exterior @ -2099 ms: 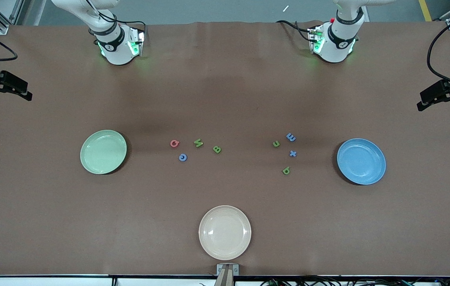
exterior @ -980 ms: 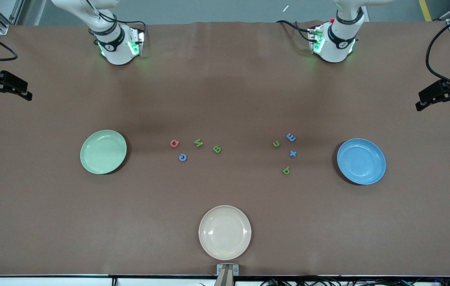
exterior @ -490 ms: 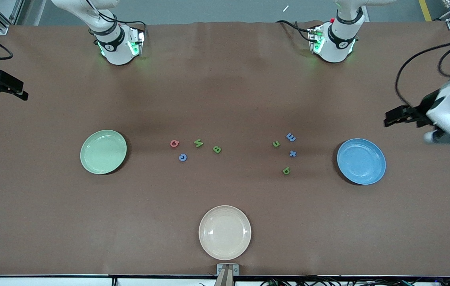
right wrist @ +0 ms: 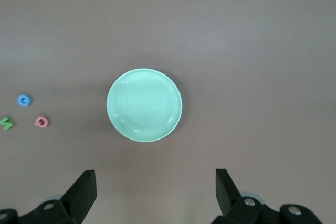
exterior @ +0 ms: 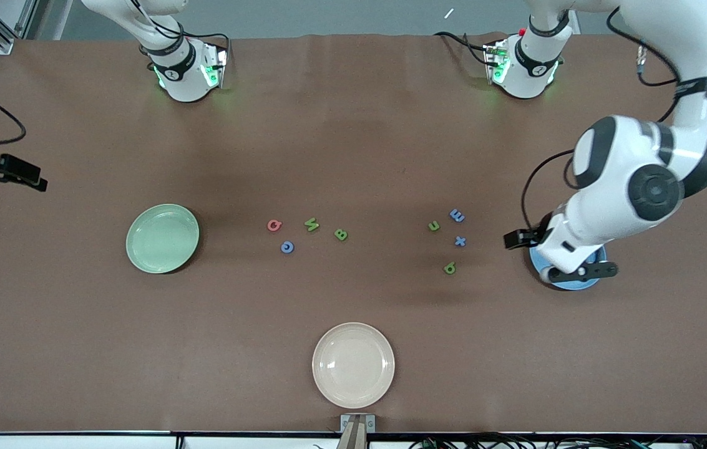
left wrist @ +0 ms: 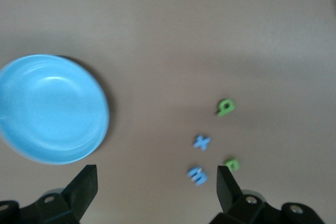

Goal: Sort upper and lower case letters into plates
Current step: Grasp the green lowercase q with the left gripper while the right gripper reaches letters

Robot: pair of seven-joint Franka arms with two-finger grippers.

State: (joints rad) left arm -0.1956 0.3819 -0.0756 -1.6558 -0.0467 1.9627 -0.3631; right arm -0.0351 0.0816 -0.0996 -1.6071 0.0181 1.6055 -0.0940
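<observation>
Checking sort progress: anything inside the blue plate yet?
Nothing: the left wrist view shows the blue plate bare. In the front view the left arm's wrist covers most of it, jaws open. All letters lie on the table.

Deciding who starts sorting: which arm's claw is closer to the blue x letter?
Left. The left claw hangs open beside the blue plate, near the blue x; the right claw waits open at the right arm's table end.

You have eight toy letters on the bench point(exterior: 353, 137): one red letter point(exterior: 274, 225), three blue letters point(exterior: 287, 247) and four green letters point(exterior: 311, 224). You have three plates: one pale green plate point(exterior: 162, 238), one blue plate point(left wrist: 52, 108) and one cream plate point(exterior: 353, 365). Your two arms each carry one gripper, the left gripper point(left wrist: 156, 184) and the right gripper point(right wrist: 156, 187).
</observation>
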